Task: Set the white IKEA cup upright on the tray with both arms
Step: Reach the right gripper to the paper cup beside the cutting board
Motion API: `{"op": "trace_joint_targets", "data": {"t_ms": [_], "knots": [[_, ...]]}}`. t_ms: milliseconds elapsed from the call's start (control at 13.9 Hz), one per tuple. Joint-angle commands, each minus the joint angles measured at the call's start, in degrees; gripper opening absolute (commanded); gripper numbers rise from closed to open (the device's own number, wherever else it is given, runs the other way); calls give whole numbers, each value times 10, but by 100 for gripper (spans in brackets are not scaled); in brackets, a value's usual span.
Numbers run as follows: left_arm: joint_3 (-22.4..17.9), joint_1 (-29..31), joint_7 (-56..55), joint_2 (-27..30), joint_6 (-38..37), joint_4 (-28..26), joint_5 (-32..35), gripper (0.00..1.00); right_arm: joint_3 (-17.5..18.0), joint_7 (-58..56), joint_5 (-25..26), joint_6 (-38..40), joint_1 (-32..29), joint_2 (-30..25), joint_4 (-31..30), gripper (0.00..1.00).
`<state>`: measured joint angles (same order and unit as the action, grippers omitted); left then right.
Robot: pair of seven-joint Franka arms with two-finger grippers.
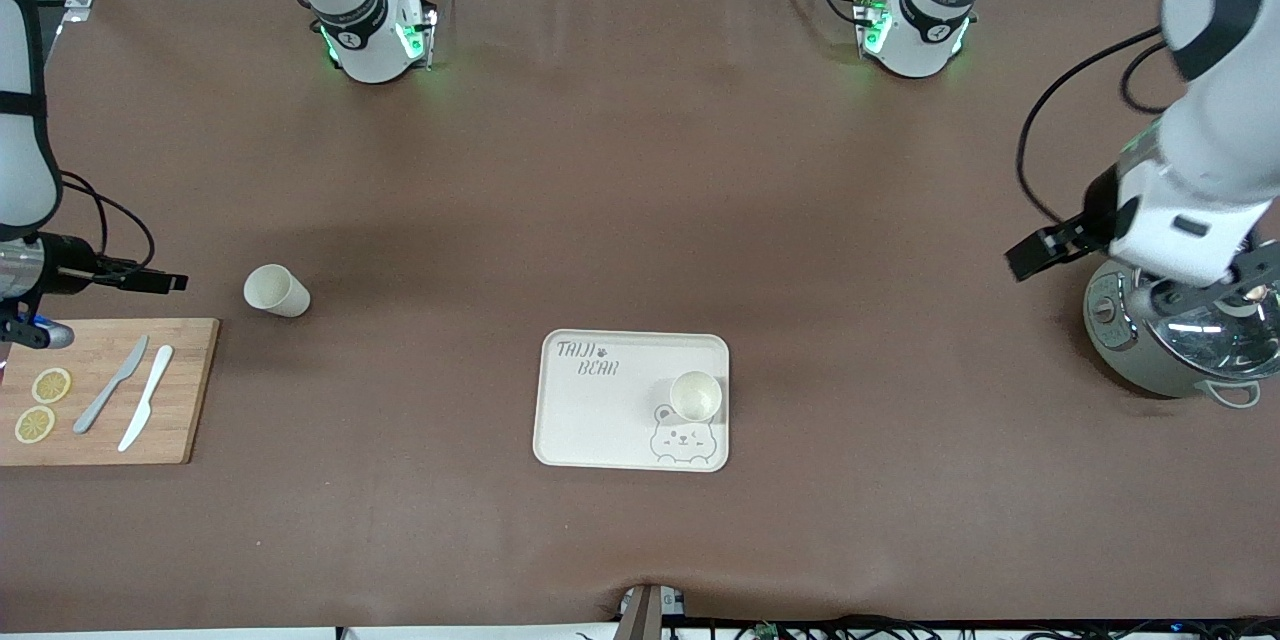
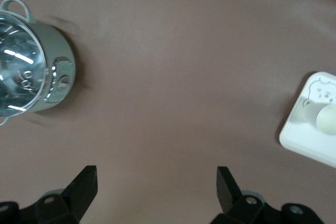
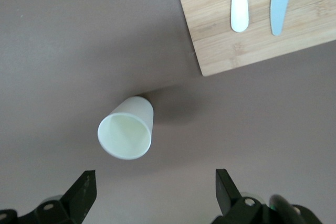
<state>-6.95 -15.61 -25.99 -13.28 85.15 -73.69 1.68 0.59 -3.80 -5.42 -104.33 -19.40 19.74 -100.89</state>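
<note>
A cream tray (image 1: 590, 415) with a bear drawing lies in the middle of the table, near the front camera. One white cup (image 1: 696, 394) stands upright on it, beside the bear. A second white cup (image 1: 276, 290) lies on its side toward the right arm's end, next to the cutting board. My right gripper (image 1: 150, 278) is open and empty, up beside that cup; in the right wrist view the gripper (image 3: 155, 179) is close to the cup's mouth (image 3: 126, 132). My left gripper (image 1: 1035, 255) is open and empty beside the pot; its wrist view (image 2: 157, 178) shows the tray (image 2: 307, 142) and the cup (image 2: 326, 118).
A wooden cutting board (image 1: 185, 400) at the right arm's end carries a grey knife (image 1: 110, 385), a white knife (image 1: 146, 398) and two lemon slices (image 1: 50, 385). A grey pot with a glass lid (image 1: 1170, 340) stands at the left arm's end, under the left arm.
</note>
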Motion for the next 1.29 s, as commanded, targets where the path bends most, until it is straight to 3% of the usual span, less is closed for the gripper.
{"op": "trace_joint_targets", "data": {"t_ms": [0,359,645,1076,1219], "knots": [[8,24,71,71,-22,-51,15,100,12,-11,-8,-14,-1,-14,-19,100],[12,45,121,156,7,-144,15,100,12,-15,-3,-29,42,-9,4,100],[7,63,199,165,-1,-135,14,100,12,-17,-4,-90,38,21,-22,100],[8,71,240,169,-24,-131,14,100,12,-90,-4,-151,15,22,-95,100],[7,72,245,183,-24,-145,14,100,12,-90,-4,-193,14,21,-126,94]]}}
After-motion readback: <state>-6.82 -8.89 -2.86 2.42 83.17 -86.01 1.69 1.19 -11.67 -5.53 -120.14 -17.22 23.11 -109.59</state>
